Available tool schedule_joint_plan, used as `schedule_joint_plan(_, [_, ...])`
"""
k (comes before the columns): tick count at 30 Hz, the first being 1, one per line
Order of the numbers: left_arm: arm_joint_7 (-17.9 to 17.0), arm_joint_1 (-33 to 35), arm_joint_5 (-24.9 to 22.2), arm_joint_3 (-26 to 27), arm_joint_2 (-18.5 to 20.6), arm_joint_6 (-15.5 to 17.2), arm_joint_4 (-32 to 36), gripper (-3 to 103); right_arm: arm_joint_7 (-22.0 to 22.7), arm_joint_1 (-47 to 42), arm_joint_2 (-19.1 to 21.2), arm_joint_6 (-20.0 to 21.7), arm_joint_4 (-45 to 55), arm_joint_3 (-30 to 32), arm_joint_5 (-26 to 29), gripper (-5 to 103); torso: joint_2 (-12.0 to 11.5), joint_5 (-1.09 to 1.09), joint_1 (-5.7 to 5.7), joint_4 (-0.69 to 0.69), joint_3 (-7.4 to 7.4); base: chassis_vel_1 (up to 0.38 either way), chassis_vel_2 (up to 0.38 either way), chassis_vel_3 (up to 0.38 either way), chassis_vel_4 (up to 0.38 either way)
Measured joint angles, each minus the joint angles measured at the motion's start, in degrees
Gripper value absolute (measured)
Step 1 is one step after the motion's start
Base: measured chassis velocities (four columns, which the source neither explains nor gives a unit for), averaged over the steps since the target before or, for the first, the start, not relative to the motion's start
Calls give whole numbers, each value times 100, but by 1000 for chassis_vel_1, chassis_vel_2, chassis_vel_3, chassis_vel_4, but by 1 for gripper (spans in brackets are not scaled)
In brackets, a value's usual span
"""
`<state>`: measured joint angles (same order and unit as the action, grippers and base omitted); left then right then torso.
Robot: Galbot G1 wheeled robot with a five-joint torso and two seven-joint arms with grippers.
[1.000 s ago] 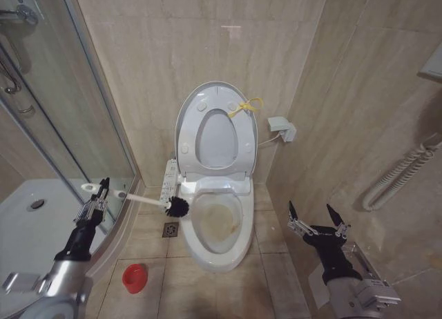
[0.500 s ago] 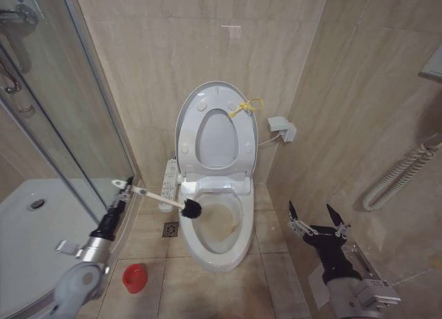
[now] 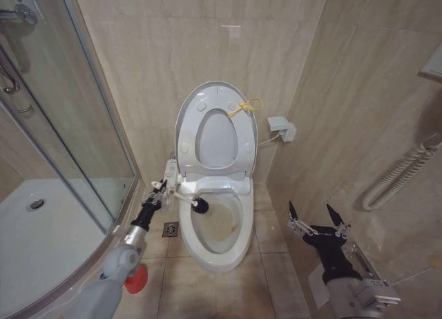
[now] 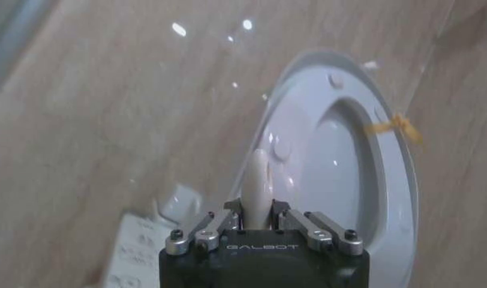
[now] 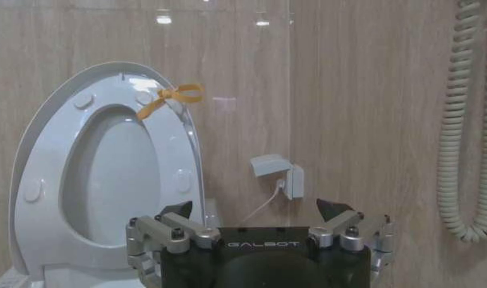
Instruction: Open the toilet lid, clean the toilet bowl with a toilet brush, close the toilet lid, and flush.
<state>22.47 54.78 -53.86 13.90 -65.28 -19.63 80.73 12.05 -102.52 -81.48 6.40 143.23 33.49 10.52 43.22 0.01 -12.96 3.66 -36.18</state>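
Toilet brush (image 3: 185,199): black head at the toilet bowl (image 3: 215,253) rim, ten o'clock. Held by left gripper (image 3: 158,193), clamped on the handle. Toilet lid (image 3: 215,129) raised. Right gripper (image 3: 317,219) spread, empty, idle at four o'clock. Risk: brush snagging the rim, slipping.

Beige marble-look tiles on walls (image 3: 173,50) and floor (image 3: 173,277). Curved glass shower enclosure (image 3: 62,132) at left, white tray (image 3: 41,243) below. Square floor drain (image 3: 170,230) near it. Small white wall box (image 3: 283,128) with cable; coiled white hose (image 3: 397,174) on right wall. Ceiling-light glints on tiles.
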Motion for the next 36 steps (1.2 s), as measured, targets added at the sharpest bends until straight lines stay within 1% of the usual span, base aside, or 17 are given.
schedule_joint_plan(3, [0, -245, 70, -326, -67, -1, -273, 22, 0, 0, 0, 0, 0, 0, 0, 100, 0, 0, 0, 1, 0, 0, 0, 0, 0])
schedule_joint_plan(4, [0, -245, 70, -326, -67, -1, -273, 22, 0, 0, 0, 0, 0, 0, 0, 100, 0, 0, 0, 1, 0, 0, 0, 0, 0])
schedule_joint_plan(6, [-36, -385, 92, -598, -116, 9, -400, 22, 0, 0, 0, 0, 0, 0, 0, 100, 0, 0, 0, 1, 0, 0, 0, 0, 0])
schedule_joint_plan(7, [-36, -385, 92, -598, -116, 9, -400, 22, 0, 0, 0, 0, 0, 0, 0, 100, 0, 0, 0, 1, 0, 0, 0, 0, 0])
schedule_joint_plan(11, [-91, -616, 220, -1080, -218, 23, -598, 22, 0, 0, 0, 0, 0, 0, 0, 100, 0, -1, 1, 2, 0, 0, 0, 0, 0])
schedule_joint_plan(12, [-91, -616, 220, -1080, -218, 23, -598, 22, 0, 0, 0, 0, 0, 0, 0, 100, 0, -1, 1, 2, 0, 0, 0, 0, 0])
schedule_joint_plan(14, [-128, -829, 192, -1368, -353, 28, -795, 22, 0, 0, 0, 0, 0, 0, 0, 100, 0, 0, 1, 0, 0, 0, 0, 0, 0])
schedule_joint_plan(15, [-155, -904, 158, -1421, -431, 28, -866, 22, 0, 0, 0, 0, 0, 0, 0, 100, 0, -1, 1, 2, 0, 0, 0, 0, 0])
schedule_joint_plan(23, [-248, -1174, 91, -1440, -796, -58, -1192, 22, 0, 0, 0, 0, 0, 0, 0, 100, 0, 0, 1, 1, 0, 0, 0, 0, 0])
schedule_joint_plan(26, [-123, -1222, -30, -1461, -903, -71, -1343, 22, 0, 0, 0, 0, 0, 0, 0, 100, 1, 0, 1, 0, 0, 0, 0, 0, 0])
schedule_joint_plan(28, [-92, -1222, -48, -1475, -928, -73, -1375, 22, 0, 0, 0, 0, 0, 0, 0, 100, 1, 0, 1, 1, 0, 0, 0, 0, 0])
schedule_joint_plan(30, [10, -1217, -56, -1499, -1011, -103, -1517, 22, 0, 0, 0, 0, 0, 0, 0, 100, 1, 1, 1, -1, 1, 0, 0, 0, 0])
schedule_joint_plan(33, [103, -1219, 50, -1506, -1084, -167, -1709, 22, 0, 0, 0, 0, 0, 0, 0, 100, 1, 0, 1, 0, 1, 0, 0, 0, 0])
schedule_joint_plan(35, [316, -1221, 441, -1508, -1118, -358, -2046, 22, 0, 0, 0, 0, 0, 0, 0, 100, 1, 0, 1, 0, 1, 0, 0, 0, 0])
schedule_joint_plan(36, [316, -1221, 441, -1508, -1118, -358, -2046, 22, 0, 0, 0, 0, 0, 0, 0, 100, 1, 0, 1, 0, 1, 0, 0, 0, 0])
